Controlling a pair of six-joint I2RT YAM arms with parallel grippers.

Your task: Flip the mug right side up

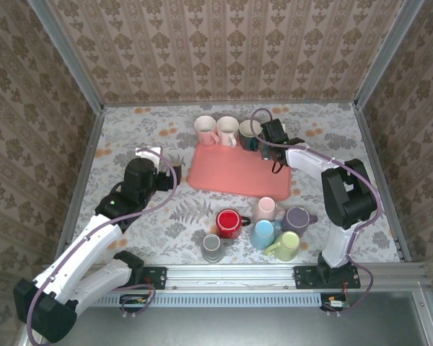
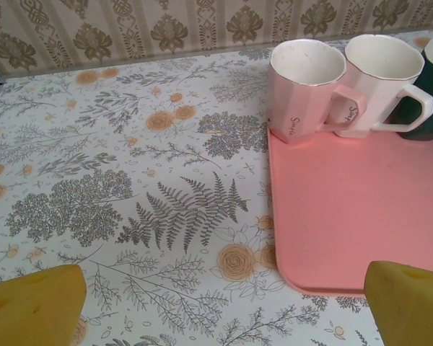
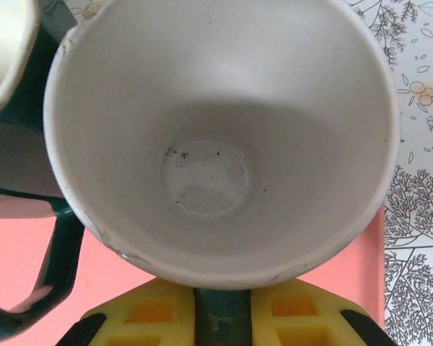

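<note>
**Dark green mug held upright at the back of the pink tray**

The right end effector (image 3: 222, 317) is seen clamped on the dark green mug (image 3: 216, 144). In the right wrist view its yellow pads (image 3: 151, 313) are set close on either side of a narrow green strip of the mug. The mug is stood right side up, with its white inside and round bottom turned to that camera. Its green handle is pointed to the bottom of the view, between the pads.

From above, this mug is found at the tray's far right corner. It is the last of four in a row along the far edge, just beside another dark green mug, with a white mug (image 1: 227, 130) and a pale pink mug (image 1: 204, 130) beyond it. Both of these are also seen mouth up in the left wrist view.

The left end effector (image 2: 222, 306) is held wide apart, and nothing is gripped between its yellow fingertips (image 2: 36, 306). It is hung over the flowered worktop (image 2: 130, 180), just beside the tray's near left corner.

Six more mugs are gathered near the front of the worktop, in front of the tray:
- a red mug (image 1: 229, 223)
- a pink mug (image 1: 265, 209)
- a purple-grey mug (image 1: 297, 218)
- a blue mug (image 1: 262, 234)
- a yellow-green mug (image 1: 285, 246)
- a grey mug (image 1: 212, 248)

Which way up these six are cannot be told.
</note>
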